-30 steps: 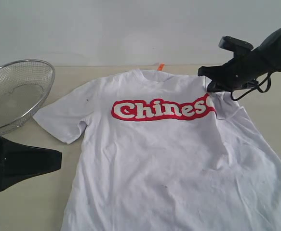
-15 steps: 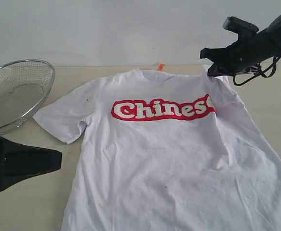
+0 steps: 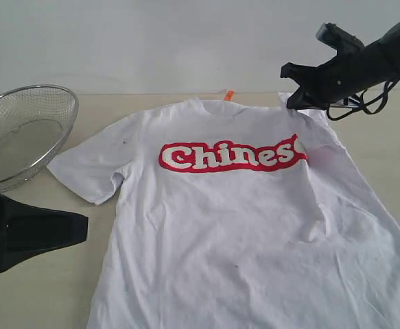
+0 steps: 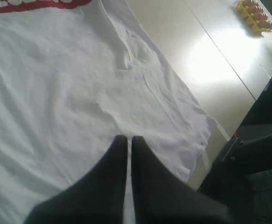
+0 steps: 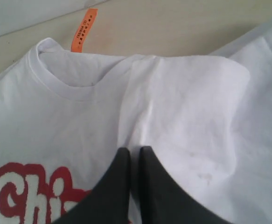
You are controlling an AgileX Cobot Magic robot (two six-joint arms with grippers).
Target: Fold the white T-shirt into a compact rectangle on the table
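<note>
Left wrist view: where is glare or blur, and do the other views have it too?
Left wrist view: bright glare on the table, left gripper blurred. Right wrist view: even light, white T-shirt sharp, right gripper soft. Exterior view: flat, no glare.

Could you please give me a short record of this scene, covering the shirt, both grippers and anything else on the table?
shirt: white T-shirt spread front-up on the table, one sleeve folded inward
left gripper: shut, beside the shirt
right gripper: shut, over the folded sleeve
other: wire basket near the left gripper
</note>
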